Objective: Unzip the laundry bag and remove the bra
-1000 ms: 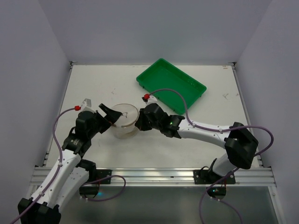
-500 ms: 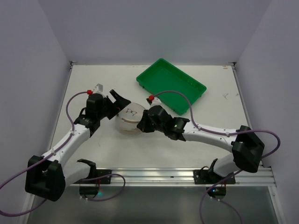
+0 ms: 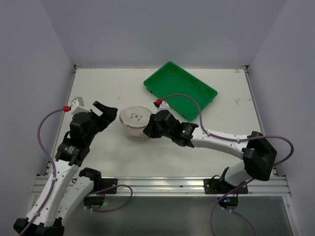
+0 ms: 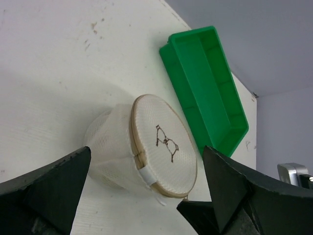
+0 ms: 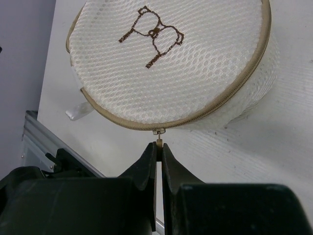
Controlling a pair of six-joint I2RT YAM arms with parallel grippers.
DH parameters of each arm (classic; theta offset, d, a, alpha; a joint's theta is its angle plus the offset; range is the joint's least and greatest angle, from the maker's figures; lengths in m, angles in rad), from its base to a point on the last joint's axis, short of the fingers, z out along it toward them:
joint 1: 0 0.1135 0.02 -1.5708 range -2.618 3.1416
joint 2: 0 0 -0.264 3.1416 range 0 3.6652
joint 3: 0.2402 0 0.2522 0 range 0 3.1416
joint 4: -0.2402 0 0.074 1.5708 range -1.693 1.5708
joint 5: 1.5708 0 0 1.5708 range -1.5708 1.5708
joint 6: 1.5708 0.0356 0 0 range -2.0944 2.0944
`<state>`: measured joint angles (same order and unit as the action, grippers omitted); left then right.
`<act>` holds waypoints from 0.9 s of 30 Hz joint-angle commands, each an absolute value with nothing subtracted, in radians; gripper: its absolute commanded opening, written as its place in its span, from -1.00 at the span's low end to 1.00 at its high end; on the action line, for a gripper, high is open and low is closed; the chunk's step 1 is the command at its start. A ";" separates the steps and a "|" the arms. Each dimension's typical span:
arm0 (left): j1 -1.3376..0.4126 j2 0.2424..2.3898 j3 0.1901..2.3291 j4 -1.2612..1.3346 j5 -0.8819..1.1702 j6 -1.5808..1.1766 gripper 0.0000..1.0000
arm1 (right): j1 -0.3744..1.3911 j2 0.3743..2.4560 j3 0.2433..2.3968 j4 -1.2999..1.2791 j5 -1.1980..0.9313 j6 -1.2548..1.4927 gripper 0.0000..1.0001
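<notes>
The laundry bag (image 3: pixel 134 123) sits on the white table (image 3: pixel 98 88) a little left of centre, between the 2 arms. It is a round white mesh drum, and the flat face with the small bra drawing (image 5: pixel 154 34) is turned upward. The mesh is too cloudy for me to tell what lies inside.

The right gripper (image 3: pixel 147 129) comes in low from the right and meets the bag's near right edge. From its wrist camera, the 2 black fingers are pressed almost together, with only a thin slit between them. The small metal zipper pull (image 5: pixel 158 142) is pinched right at their tips. The tan zipper (image 5: pixel 220 98) runs around the rim of the flat face and looks closed along the stretch I can see. A white fabric tab (image 5: pixel 78 110) sticks out of the bag's side, away from the pull.

The left gripper (image 3: pixel 107 112) hangs just to the left of the bag, pointing at it. Its jaws are spread wide and hold nothing. In its own view the bag shows in the gap between the 2 fingers, clear of both.

The green tray (image 3: pixel 179 86) lies further back and to the right, set at an angle and well apart from the bag. The right arm's cable loops in front of its near edge.
</notes>
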<state>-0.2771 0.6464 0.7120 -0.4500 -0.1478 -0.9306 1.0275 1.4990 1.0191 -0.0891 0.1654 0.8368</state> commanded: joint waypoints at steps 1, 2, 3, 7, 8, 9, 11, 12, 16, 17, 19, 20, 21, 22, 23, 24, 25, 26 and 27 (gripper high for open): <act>-0.278 0.631 0.720 -0.611 -0.194 -0.955 1.00 | 1.032 1.519 1.071 -0.064 0.190 0.831 -1.00; -0.279 0.623 0.704 -0.597 -0.093 -0.978 1.00 | 1.032 1.522 1.075 -0.067 0.187 0.831 -1.00; -0.279 0.618 0.659 -0.550 -0.034 -0.998 1.00 | 1.032 1.528 1.078 -0.067 0.183 0.831 -1.00; -0.298 0.637 0.580 -0.408 0.123 -1.077 0.90 | 1.034 1.528 1.071 -0.060 0.184 0.828 -1.00; -0.304 0.649 0.577 -0.372 0.124 -1.098 0.88 | 1.032 1.529 1.069 -0.058 0.184 0.827 -1.00; -0.314 0.655 0.571 -0.355 0.126 -1.107 0.86 | 1.032 1.528 1.069 -0.058 0.184 0.825 -1.00; -0.331 0.669 0.569 -0.319 0.126 -1.146 0.76 | 1.032 1.529 1.071 -0.060 0.181 0.818 -1.00; -0.357 0.686 0.563 -0.272 0.124 -1.160 0.74 | 1.032 1.529 1.071 -0.060 0.183 0.816 -1.00; -0.435 0.758 0.574 -0.206 0.089 -1.192 0.68 | 1.032 1.534 1.077 -0.064 0.183 0.811 -1.00; -0.454 0.791 0.577 -0.195 0.060 -1.192 0.68 | 1.032 1.534 1.075 -0.066 0.181 0.810 -1.00; -0.509 0.822 0.578 -0.192 0.022 -1.200 0.65 | 1.032 1.534 1.072 -0.066 0.179 0.811 -1.00; -0.521 0.851 0.577 -0.184 0.006 -1.200 0.63 | 1.032 1.532 1.071 -0.064 0.178 0.808 -1.00; -0.537 0.862 0.568 -0.178 0.006 -1.197 0.62 | 1.032 1.534 1.072 -0.066 0.176 0.805 -1.00; -0.541 0.871 0.563 -0.176 -0.027 -1.184 0.59 | 1.032 1.534 1.072 -0.071 0.176 0.801 -1.00; -0.543 0.882 0.555 -0.176 -0.059 -1.178 0.54 | 1.032 1.529 1.074 -0.074 0.176 0.798 -1.00; -0.542 0.884 0.552 -0.176 -0.073 -1.178 0.37 | 1.034 1.526 1.071 -0.078 0.175 0.795 -1.00; -0.543 0.887 0.551 -0.176 -0.081 -1.174 0.27 | 1.032 1.522 1.068 -0.081 0.176 0.787 -1.00; -0.542 0.887 0.554 -0.175 -0.098 -1.172 0.16 | 1.034 1.516 1.063 -0.084 0.176 0.782 -1.00; -0.543 0.890 0.558 -0.173 -0.103 -1.166 -0.12 | 1.032 1.500 1.048 -0.086 0.170 0.761 -1.00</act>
